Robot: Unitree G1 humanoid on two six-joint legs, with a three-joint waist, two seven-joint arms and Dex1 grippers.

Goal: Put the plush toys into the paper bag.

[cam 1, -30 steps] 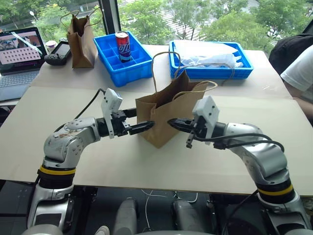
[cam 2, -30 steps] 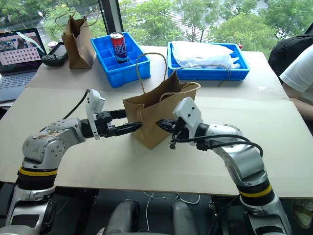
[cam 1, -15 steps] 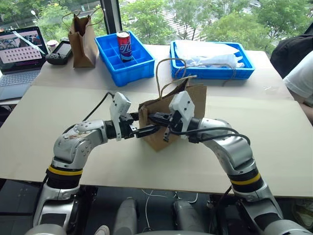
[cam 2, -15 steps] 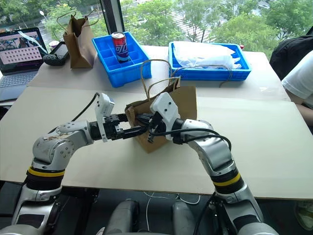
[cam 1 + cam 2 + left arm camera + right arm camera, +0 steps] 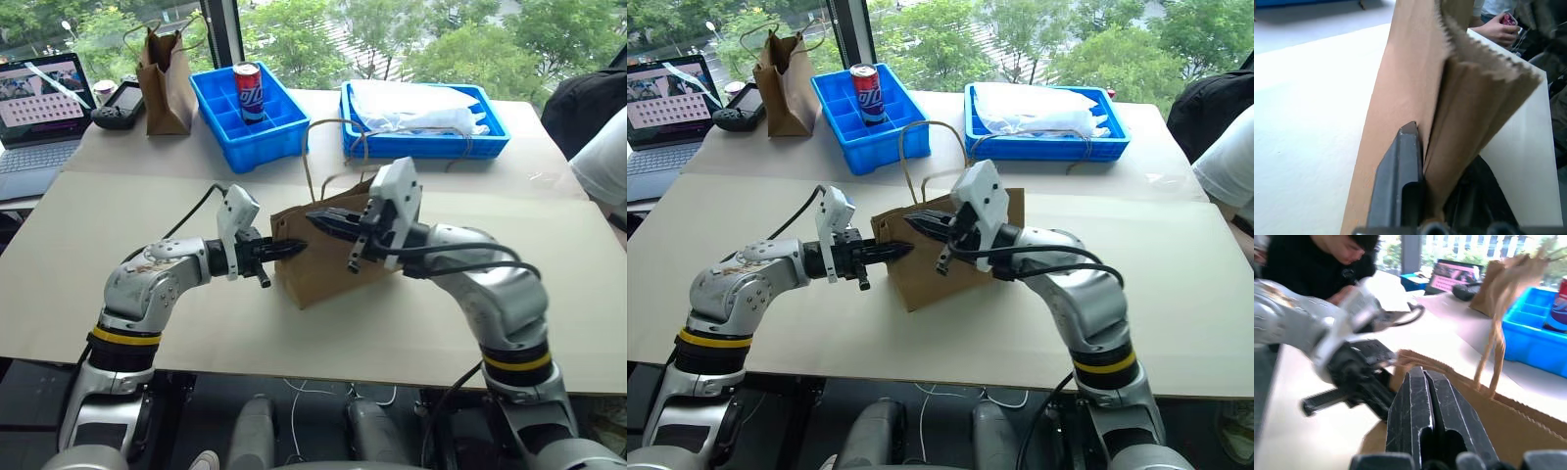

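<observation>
Left eye view: soda can (image 5: 246, 90) stands in blue bin (image 5: 277, 137).

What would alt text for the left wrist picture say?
The left claw is shut on the side edge of a brown paper bag, one black finger flat against the paper. The bag stands on a pale table.

A red soda can (image 5: 246, 91) is standing in a compartmented blue bin (image 5: 247, 116) — a narrow brown bag (image 5: 164, 84), laptop (image 5: 41, 112) and second blue tray (image 5: 423, 120) are sitting nearby.
</observation>
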